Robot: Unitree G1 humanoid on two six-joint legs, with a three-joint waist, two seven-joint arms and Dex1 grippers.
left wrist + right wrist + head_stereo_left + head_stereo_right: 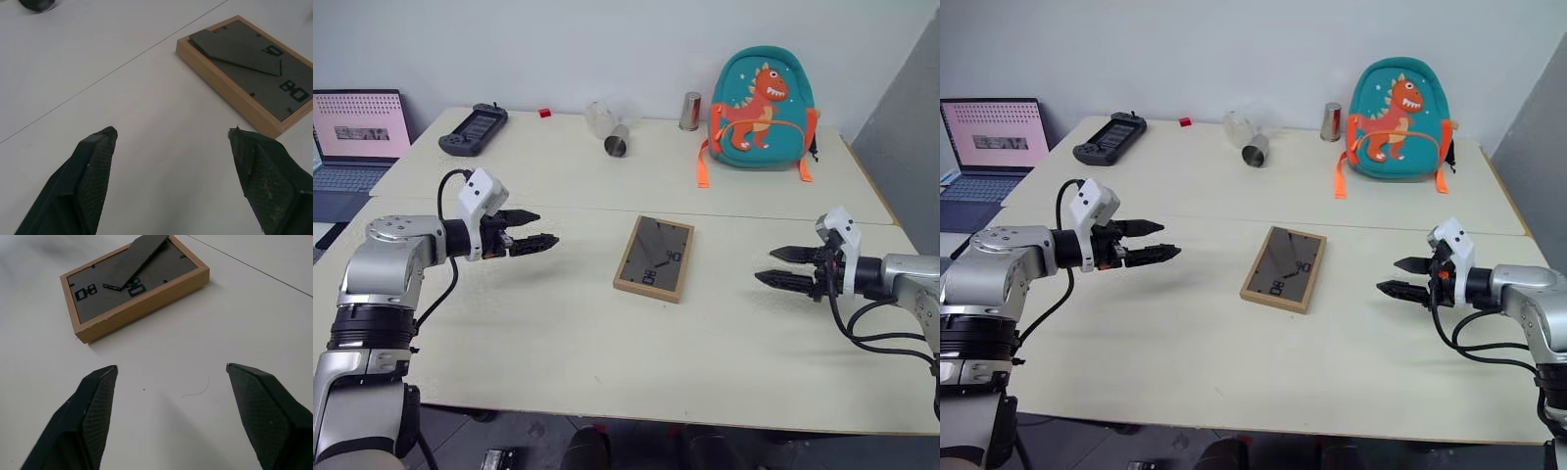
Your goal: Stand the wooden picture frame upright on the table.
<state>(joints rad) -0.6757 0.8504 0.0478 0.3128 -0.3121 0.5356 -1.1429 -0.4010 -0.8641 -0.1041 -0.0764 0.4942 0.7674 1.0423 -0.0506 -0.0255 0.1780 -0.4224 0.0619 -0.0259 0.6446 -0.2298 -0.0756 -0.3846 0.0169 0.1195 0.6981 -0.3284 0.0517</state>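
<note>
The wooden picture frame point(654, 258) lies flat in the middle of the cream table point(568, 333), its dark grey back and fold-out stand facing up. In the wrist views the wooden picture frame point(247, 73) point(132, 284) lies ahead of each pair of fingers. My left gripper point(536, 231) hovers to the frame's left, pointing toward it, open and holding nothing. To the frame's right my right gripper point(775, 265) also points at it, open and empty. Both are well apart from the frame.
A teal dinosaur backpack point(763, 110) stands at the back right. A fallen clear cup point(607, 127), a metal tumbler point(690, 111), a small red block point(544, 113) and a black handheld console point(475, 128) lie along the far side. A laptop point(354, 137) sits off the left edge.
</note>
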